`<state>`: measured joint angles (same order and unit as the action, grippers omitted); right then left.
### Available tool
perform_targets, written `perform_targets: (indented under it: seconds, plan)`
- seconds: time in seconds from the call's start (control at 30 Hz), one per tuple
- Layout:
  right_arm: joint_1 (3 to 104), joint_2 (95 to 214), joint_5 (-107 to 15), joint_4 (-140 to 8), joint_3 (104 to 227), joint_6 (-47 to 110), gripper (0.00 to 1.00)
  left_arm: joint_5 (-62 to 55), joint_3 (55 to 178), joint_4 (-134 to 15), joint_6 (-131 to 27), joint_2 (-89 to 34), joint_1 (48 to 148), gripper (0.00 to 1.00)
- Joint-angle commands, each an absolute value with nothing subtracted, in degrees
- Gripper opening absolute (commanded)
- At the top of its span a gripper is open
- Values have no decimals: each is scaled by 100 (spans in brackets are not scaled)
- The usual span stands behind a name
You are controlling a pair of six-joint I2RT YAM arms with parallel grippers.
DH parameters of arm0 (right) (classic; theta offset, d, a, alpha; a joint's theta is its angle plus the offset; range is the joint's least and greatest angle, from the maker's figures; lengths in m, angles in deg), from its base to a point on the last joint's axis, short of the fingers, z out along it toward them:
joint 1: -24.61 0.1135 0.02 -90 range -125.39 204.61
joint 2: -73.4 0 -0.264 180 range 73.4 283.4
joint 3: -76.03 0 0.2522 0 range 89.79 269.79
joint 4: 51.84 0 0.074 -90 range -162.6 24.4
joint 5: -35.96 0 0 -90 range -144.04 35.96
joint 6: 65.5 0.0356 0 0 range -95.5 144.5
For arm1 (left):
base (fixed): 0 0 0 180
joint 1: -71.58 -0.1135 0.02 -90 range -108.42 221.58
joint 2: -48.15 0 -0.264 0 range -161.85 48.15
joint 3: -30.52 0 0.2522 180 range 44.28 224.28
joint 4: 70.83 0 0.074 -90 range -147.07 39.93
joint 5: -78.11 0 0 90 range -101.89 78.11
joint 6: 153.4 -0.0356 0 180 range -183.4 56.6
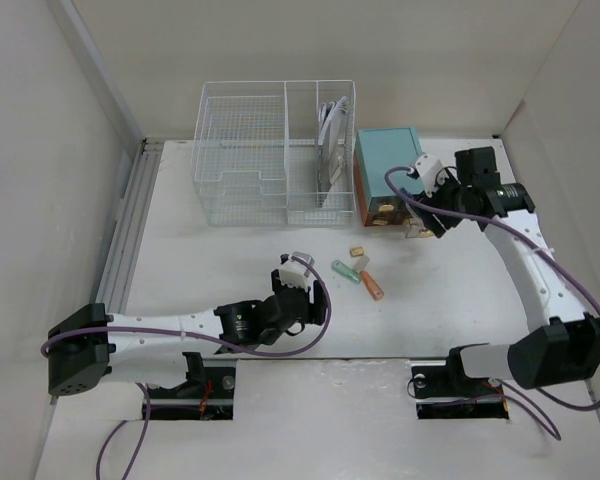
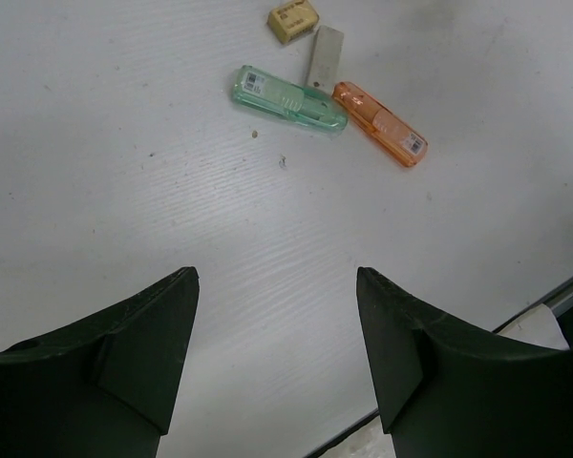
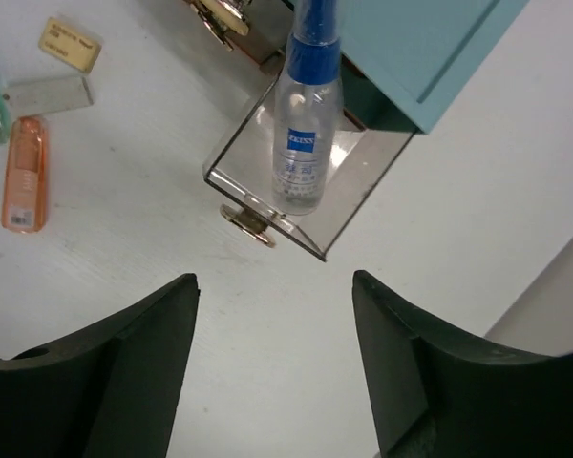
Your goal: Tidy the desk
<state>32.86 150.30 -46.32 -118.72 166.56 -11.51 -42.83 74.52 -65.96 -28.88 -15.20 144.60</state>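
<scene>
Bare desk [image 1: 210, 275] before the orange case [image 1: 373, 289] — open drawer [image 3: 361, 183] juts just beyond.

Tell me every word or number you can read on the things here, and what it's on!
"ZEISS": on the blue label of the bottle standing in the clear drawer.
Small print under that label: too blurred to read.
Tan block: dark print, too small to read.
Orange case and green case: white stickers with tiny marks, not readable.
</scene>
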Motion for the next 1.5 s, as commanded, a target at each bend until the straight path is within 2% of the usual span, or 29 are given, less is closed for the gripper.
perform_targets:
  seconds: [0.0, 0.13, 0.33, 0.93, 1.07, 1.3, 1.47]
  plan:
    - [3059, 14644, -4245, -12035, 16390, -2309, 69, -4405, 7381, -6692, -2860, -1434, 14453, 63]
    - [2936, 14459, -3858, -12097, 15924, -3235, 63, -4405, 7329, -6744, -2860, -1486, 14453, 63]
    - [2883, 14757, -3278, -12597, 15834, -4377, 49, -4353, 7329, -6684, -2807, -1487, 14453, 63]
    - [2514, 15161, -2689, -12246, 16308, -4572, 49, -4353, 7223, -6630, -2754, -1434, 14453, 63]
    - [2514, 15661, -2689, -12246, 16467, -4572, 44, -4353, 7223, -6683, -2754, -1487, 14453, 63]
    - [2408, 15961, -2574, -12246, 16652, -4572, 44, -4353, 7223, -6621, -2702, -1434, 14453, 63]
    - [2408, 15962, -2574, -12246, 16652, -4572, 34, -4353, 7223, -6621, -2702, -1434, 14453, 63]
